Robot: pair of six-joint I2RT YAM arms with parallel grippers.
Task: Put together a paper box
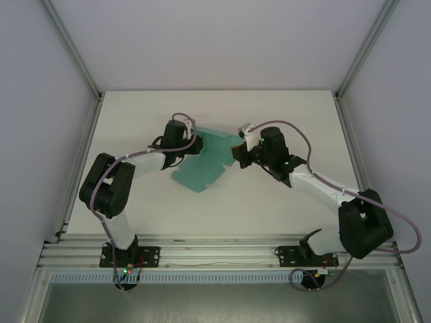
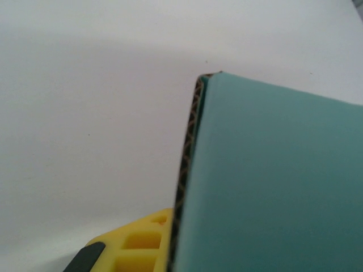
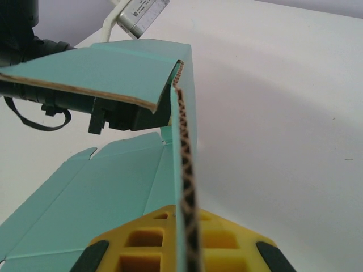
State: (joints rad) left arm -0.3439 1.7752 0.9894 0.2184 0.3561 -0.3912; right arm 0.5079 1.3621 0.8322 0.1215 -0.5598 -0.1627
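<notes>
Showing smooth teal paper box (image 3: pixel 113 187), wavy brown corrugated edge.

Table: white and matte (image 1: pixel 269 208), under the left claw (image 1: pixel 196 143) and the right claw (image 1: pixel 237 153), spreading wide on every side of them.
Back wall: pale grey and plain (image 1: pixel 222 40), well beyond both claws.
Left wall: pale grey (image 1: pixel 34 121), well outside the left claw.
Right wall: the same grey (image 1: pixel 404 101), well outside the right claw.
Posts: two aluminium profiles (image 1: pixel 71 47) (image 1: pixel 367 44), slanting up from the far table corners, one outside each claw.
Rail: slotted aluminium (image 1: pixel 222 252), along the near table edge, well short of the claws.
Below the rail: a dull grey-green surface (image 1: pixel 215 303); floor or panel, unclear.
Light: soft and even; a faint shadow (image 3: pixel 244 187) lies on the table just right of the right claw.
</notes>
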